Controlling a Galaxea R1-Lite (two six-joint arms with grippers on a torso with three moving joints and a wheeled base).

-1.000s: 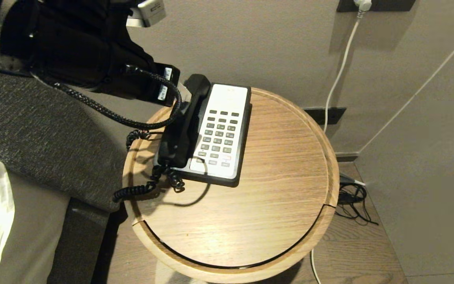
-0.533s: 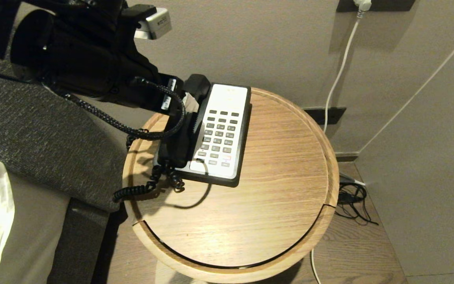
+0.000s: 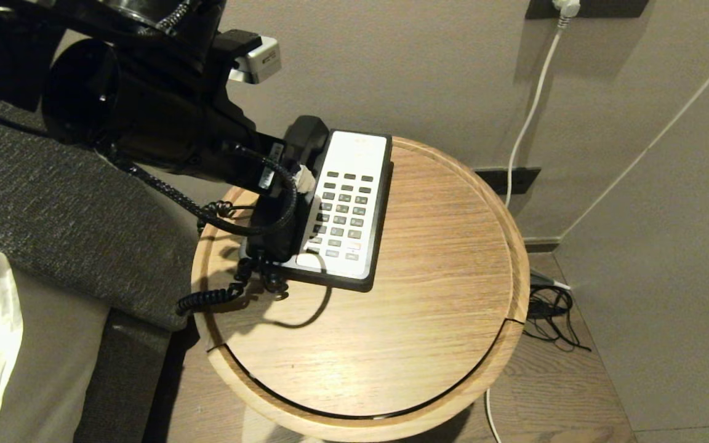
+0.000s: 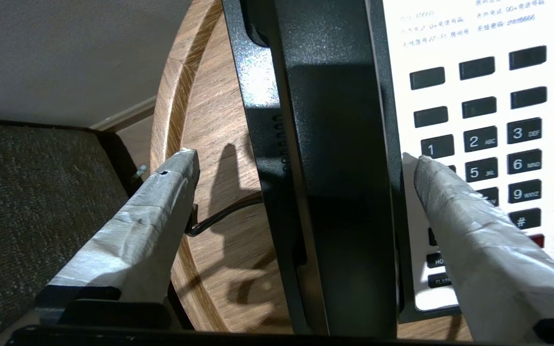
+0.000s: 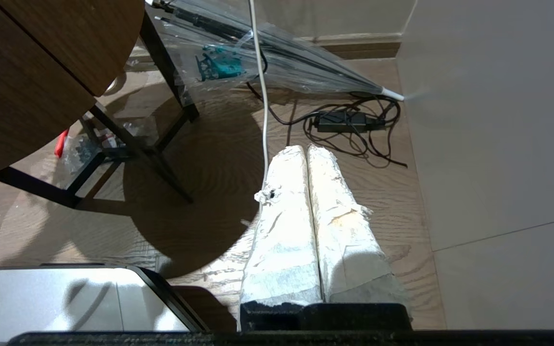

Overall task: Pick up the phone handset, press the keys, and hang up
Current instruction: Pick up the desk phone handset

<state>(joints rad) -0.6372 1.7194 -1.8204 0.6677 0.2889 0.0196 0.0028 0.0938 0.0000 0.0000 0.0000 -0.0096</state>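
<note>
Open left pincer [image 4: 301, 161] astride phone handset [image 4: 334, 144]

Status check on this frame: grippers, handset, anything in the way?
Left gripper open, straddling the phone handset, not closed on it. Right gripper shut, parked low over the floor. Handset on the phone base; nothing in the way.
</note>
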